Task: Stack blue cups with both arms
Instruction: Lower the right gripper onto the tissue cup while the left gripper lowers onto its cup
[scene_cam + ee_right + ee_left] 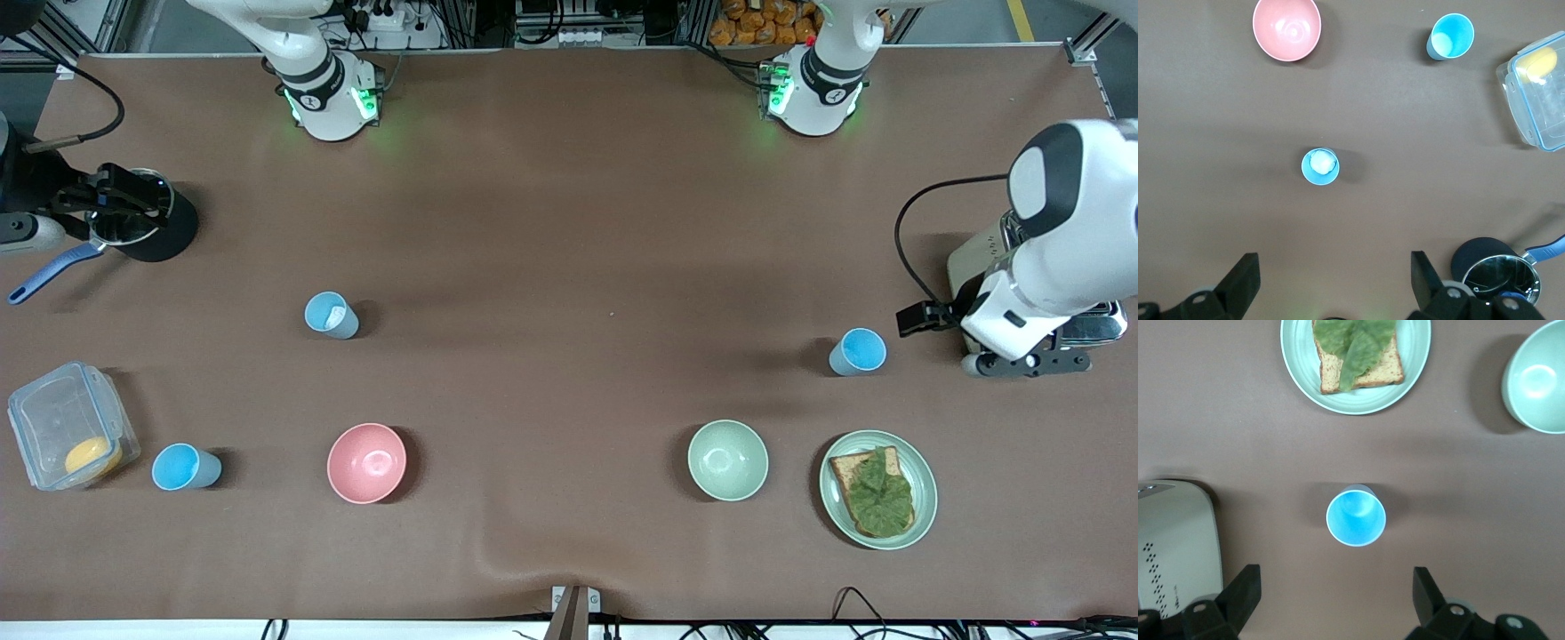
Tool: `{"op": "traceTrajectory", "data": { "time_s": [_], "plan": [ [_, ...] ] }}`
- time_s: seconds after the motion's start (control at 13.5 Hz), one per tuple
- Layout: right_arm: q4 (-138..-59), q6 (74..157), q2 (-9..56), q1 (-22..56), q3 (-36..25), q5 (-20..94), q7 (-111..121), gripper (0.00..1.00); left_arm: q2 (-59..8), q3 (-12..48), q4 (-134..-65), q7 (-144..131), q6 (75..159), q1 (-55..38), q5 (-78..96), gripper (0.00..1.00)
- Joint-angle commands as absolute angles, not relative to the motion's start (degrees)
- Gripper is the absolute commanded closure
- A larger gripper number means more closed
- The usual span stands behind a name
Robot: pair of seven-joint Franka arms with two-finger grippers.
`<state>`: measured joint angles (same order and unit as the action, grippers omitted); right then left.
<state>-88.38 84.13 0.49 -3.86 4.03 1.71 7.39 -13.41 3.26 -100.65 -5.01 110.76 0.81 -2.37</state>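
Note:
Three blue cups stand upright and apart on the brown table. The paler one with a whitish patch inside [331, 315] also shows in the right wrist view [1320, 166]. A second cup [185, 467] stands beside the clear box, nearest the front camera; it also shows in the right wrist view [1451, 35]. The third cup [858, 351] stands toward the left arm's end and also shows in the left wrist view [1356, 517]. My left gripper [1027, 363] [1337, 593] is open and empty, up in the air beside this cup. My right gripper [124, 206] [1335, 280] is open and empty, over the black pot.
A pink bowl [366, 462] and a pale-green bowl [727, 460] sit near the front. A green plate [920, 520] holds toast with a leaf. A toaster [1098, 324] is under the left arm. A black pot [173, 233] with a blue handle [49, 271] and a clear box [62, 418] are at the right arm's end.

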Motion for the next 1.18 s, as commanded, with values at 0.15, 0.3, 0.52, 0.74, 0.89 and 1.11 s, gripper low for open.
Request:
{"op": "traceTrajectory", "data": {
  "time_s": [0.15, 0.3, 0.52, 0.74, 0.89, 1.11],
  "plan": [
    [-87.5, 83.3, 0.8, -4.7, 4.0, 1.4, 7.6, 0.0, -15.0, 3.4, -108.1, -3.3, 122.6, 1.8, -4.7, 0.0],
    [-87.6, 83.3, 0.9, -4.7, 4.0, 1.5, 7.6, 0.0, -16.4, 3.4, -109.1, -3.3, 125.4, 1.2, -4.7, 0.0],
    [-88.0, 84.0, 4.7, -2.3, 4.4, 2.0, 7.1, 0.0, -18.5, 3.5, -109.2, -3.2, 127.8, 1.4, -5.5, 0.0],
    [-92.9, 87.2, 5.6, -0.5, 4.4, 2.7, 7.0, 0.0, -20.4, 3.5, -109.8, -3.2, 128.3, 1.8, -5.5, 0.0],
    [-101.1, 94.9, 3.4, 0.4, 4.4, 3.1, 7.0, 0.0, -20.5, 3.5, -111.7, -3.1, 128.4, 1.8, -5.5, 0.0],
    [-110.4, 103.3, 2.6, 0.8, 4.4, 3.1, 6.9, 0.0, -19.9, 3.5, -113.7, -3.1, 129.1, 1.8, -5.6, 0.0]
  ]
}}
